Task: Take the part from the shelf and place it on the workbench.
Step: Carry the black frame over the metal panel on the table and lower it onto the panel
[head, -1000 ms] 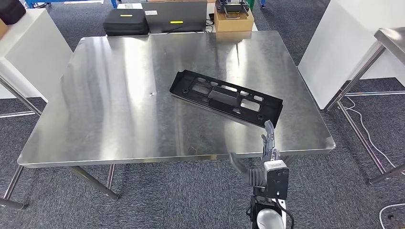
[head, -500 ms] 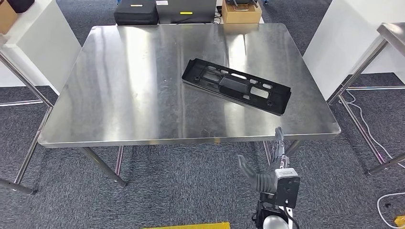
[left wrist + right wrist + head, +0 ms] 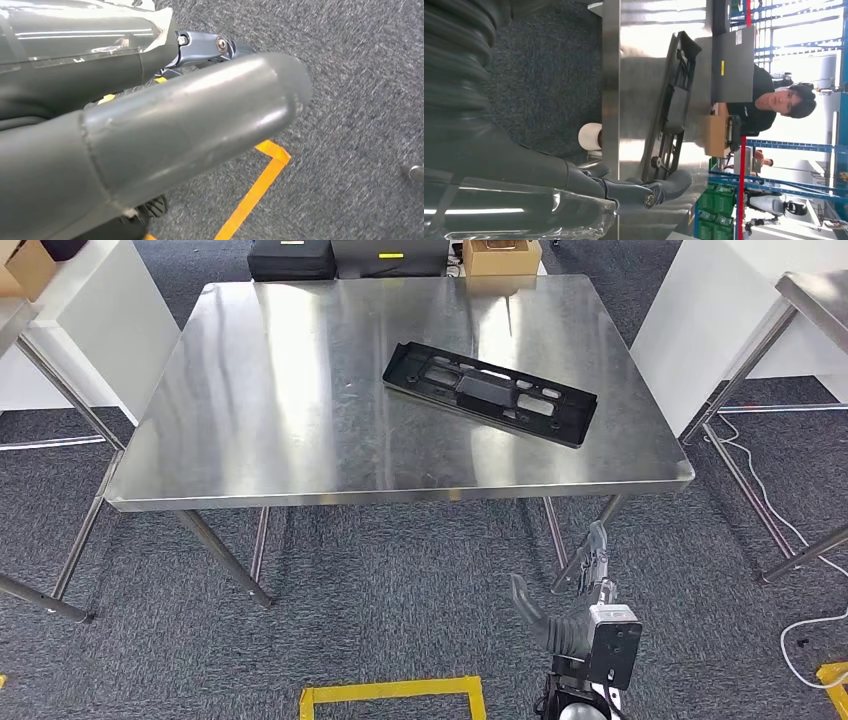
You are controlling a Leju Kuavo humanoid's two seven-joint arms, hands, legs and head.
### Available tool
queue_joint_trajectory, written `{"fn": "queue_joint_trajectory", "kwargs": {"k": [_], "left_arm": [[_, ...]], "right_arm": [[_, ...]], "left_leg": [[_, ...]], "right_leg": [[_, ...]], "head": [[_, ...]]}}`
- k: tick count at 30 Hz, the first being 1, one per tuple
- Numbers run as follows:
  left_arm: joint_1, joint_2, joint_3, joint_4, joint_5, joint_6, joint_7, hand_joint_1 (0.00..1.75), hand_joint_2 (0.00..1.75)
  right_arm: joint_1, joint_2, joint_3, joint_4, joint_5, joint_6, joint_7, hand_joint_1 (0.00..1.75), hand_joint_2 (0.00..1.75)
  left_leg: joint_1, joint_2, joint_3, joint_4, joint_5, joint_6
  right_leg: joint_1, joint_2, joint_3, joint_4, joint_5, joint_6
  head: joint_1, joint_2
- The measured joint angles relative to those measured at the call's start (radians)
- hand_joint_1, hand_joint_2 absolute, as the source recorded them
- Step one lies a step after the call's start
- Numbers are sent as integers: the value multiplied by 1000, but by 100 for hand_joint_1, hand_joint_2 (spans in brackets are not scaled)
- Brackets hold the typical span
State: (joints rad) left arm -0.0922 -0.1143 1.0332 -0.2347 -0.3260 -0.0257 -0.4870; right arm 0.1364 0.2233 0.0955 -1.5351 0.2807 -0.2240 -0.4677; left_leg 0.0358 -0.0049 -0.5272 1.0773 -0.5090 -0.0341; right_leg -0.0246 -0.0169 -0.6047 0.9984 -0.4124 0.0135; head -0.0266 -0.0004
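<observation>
A long black plastic panel with cut-out slots lies flat and slantwise on the shiny steel workbench, toward its right half. The robot's right hand hangs below the near edge, fingers apart, empty. The left hand's state I cannot tell.

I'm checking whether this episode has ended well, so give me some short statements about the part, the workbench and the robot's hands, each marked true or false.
1. The black part lies flat on the steel workbench. True.
2. The right hand holds the part. False: it holds nothing, fingers apart, in front of the bench's near edge and apart from the part.
3. The part lies in the bench's left half. False: it lies right of the middle, slanting toward the right edge.
4. A cardboard box stands beyond the bench's far edge. True.
5. Yellow tape marks the carpet near the robot. True.
</observation>
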Motion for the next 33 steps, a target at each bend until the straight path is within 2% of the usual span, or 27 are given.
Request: {"fn": "queue_joint_trajectory", "kwargs": {"k": [1, 2, 4, 5, 6, 7, 9, 10, 11, 12, 13, 14, 15, 16, 17, 18, 19, 20, 21, 22, 24, 25, 26, 27, 29, 31, 33], "left_arm": [[-1, 0, 0, 0, 0, 0, 0, 0, 0], [-2, 0, -1, 1, -1, 0, 1, 0, 0], [-1, 0, -1, 3, -3, 0, 1, 0, 0], [-2, -2, -1, 4, -5, 0, 2, 0, 0], [-3, -3, -1, 5, -8, 0, 3, 0, 0], [-4, -4, -1, 5, -10, 0, 3, 0, 0], [-5, -5, -2, 6, -12, 0, 4, 0, 0], [-6, -6, -2, 6, -12, 0, 5, 0, 0], [-6, -8, -2, 6, -12, 0, 5, 0, 0], [-6, -10, -2, 6, -12, 0, 5, 0, 0], [-7, -11, -1, 6, -12, 0, 5, 0, 0], [-9, -14, -1, 6, -12, 0, 5, 0, 0], [-10, -16, -1, 7, -11, 0, 5, 0, 0], [-12, -17, -1, 7, -10, 0, 5, 0, 0], [-12, -19, -1, 7, -9, 0, 5, 0, 0], [-12, -19, -1, 7, -8, 0, 5, 0, 0], [-12, -18, -1, 7, -8, 0, 4, 0, 0], [-11, -17, -1, 7, -8, 0, 5, 0, 0], [-10, -17, -1, 7, -8, 0, 5, 0, 0], [-10, -17, -1, 7, -7, 0, 5, 0, 0], [-10, -17, -1, 7, -7, 0, 5, 0, 0], [-10, -17, -1, 7, -7, 0, 5, 0, 0], [-10, -17, -1, 7, -7, 0, 4, 0, 0], [-10, -16, -1, 7, -8, 0, 5, 0, 0], [-12, -16, -1, 7, -8, 0, 4, 0, 0], [-14, -15, -1, 7, -10, 0, 4, 0, 0], [-14, -15, -1, 7, -10, -1, 4, 0, 0]], "right_arm": [[0, 0, -1, -2, 0, 0, 0, 0, 0], [0, 0, -3, -4, -2, 1, -1, 0, 0], [2, 0, -5, -6, -11, 6, -2, 0, 0], [5, 0, -6, -6, -17, 10, -3, 0, 0], [8, -1, -8, -6, -22, 15, -3, 0, 0], [10, -2, -9, -6, -25, 18, -5, 0, 0], [12, -3, -12, -6, -26, 27, -10, 0, 0], [12, -4, -12, -6, -24, 32, -14, 0, 0], [12, -5, -13, -6, -22, 37, -20, 0, 0], [11, -6, -13, -6, -20, 45, -27, 0, 0], [11, -7, -13, -6, -19, 55, -35, 0, 0], [9, -7, -13, -6, -21, 65, -41, 0, 0], [6, -7, -12, -6, -24, 74, -46, 0, 0], [2, -7, -12, -6, -27, 80, -49, 0, 0], [-1, -7, -12, -5, -30, 83, -51, 0, 0], [-3, -8, -12, -4, -31, 85, -53, 0, 0], [-3, -8, -12, -3, -33, 86, -53, 0, 0], [-3, -8, -12, -1, -34, 88, -54, 0, 0], [-4, -8, -12, 1, -34, 91, -54, 0, 0], [-4, -8, -12, 3, -35, 93, -54, 0, 0], [-5, -8, -12, 7, -36, 98, -54, 0, 0], [-5, -8, -12, 10, -38, 100, -54, 0, 0], [-5, -8, -12, 13, -40, 101, -55, 0, 0], [-5, -9, -12, 15, -42, 103, -56, 0, 0], [-7, -9, -13, 20, -47, 108, -59, 0, 0], [-12, -9, -15, 24, -51, 114, -64, 0, 0], [-17, -9, -16, 26, -53, 118, -68, 0, 0]], "left_leg": [[-2, -2, 22, -37, -11, 3], [-7, -4, 26, -53, -19, 12], [-13, -2, 10, -56, -6, 39], [-15, 0, -1, -59, 5, 53], [-15, 2, -15, -61, 17, 65], [-16, 4, -31, -62, 31, 74], [-19, 5, -64, -62, 57, 81], [-22, 6, -79, -61, 71, 81], [-24, 7, -95, -61, 84, 81], [-27, 7, -111, -60, 99, 80], [-29, 7, -125, -60, 113, 79], [-30, 6, -138, -59, 125, 76], [-32, 5, -148, -58, 138, 72], [-33, 5, -154, -60, 151, 67], [-33, 6, -156, -64, 163, 61], [-33, 6, -157, -70, 177, 55], [-30, 6, -159, -75, 186, 48], [-28, 5, -165, -73, 178, 43], [-26, 4, -173, -55, 149, 38], [-24, 3, -184, -17, 99, 34], [-23, 2, -207, 105, -7, 24], [-22, 2, -211, 163, -31, 20], [-21, 2, -206, 198, -28, 16], [-19, 2, -185, 201, -8, 13], [-13, 3, -93, 102, 27, 10], [-15, 1, -6, -24, 16, 15], [-22, -1, 13, -69, 6, 28]], "right_leg": [[1, 0, -8, 7, 5, 8], [4, -1, -13, 9, 12, 17], [5, 0, -19, 8, 25, 35], [5, 2, -28, 18, 14, 37], [4, 4, -42, 44, -15, 35], [2, 6, -61, 92, -62, 29], [3, 9, -92, 222, -156, 22], [4, 10, -96, 278, -177, 27], [5, 11, -86, 308, -175, 34], [7, 12, -59, 303, -157, 42], [10, 13, -14, 261, -136, 44], [13, 13, 48, 190, -127, 40], [19, 14, 114, 102, -132, 31], [25, 14, 160, 30, -144, 20], [30, 15, 186, -18, -155, 11], [34, 15, 191, -41, -157, 3], [28, 14, 182, -42, -147, -5], [24, 12, 173, -44, -134, -14], [19, 10, 163, -46, -120, -25], [13, 8, 151, -47, -106, -34], [17, 4, 124, -45, -80, -43], [18, 2, 110, -43, -69, -42], [18, 0, 95, -39, -58, -39], [18, 0, 80, -32, -49, -36], [16, -1, 48, -15, -36, -26], [19, -2, 27, -3, -25, -12], [21, -4, 19, -3, -9, 2]], "head": [[1, 0], [2, 0], [5, 0], [4, 0], [6, 0], [9, 0], [14, 0], [14, 0], [14, 0], [14, 0], [14, 0], [14, 0], [14, 0], [13, 0], [12, 0], [11, 0], [10, 0], [9, 0], [7, 0], [5, 0], [1, 0], [1, 0], [0, 0], [0, 0], [0, 0], [0, 0], [1, 0]]}}
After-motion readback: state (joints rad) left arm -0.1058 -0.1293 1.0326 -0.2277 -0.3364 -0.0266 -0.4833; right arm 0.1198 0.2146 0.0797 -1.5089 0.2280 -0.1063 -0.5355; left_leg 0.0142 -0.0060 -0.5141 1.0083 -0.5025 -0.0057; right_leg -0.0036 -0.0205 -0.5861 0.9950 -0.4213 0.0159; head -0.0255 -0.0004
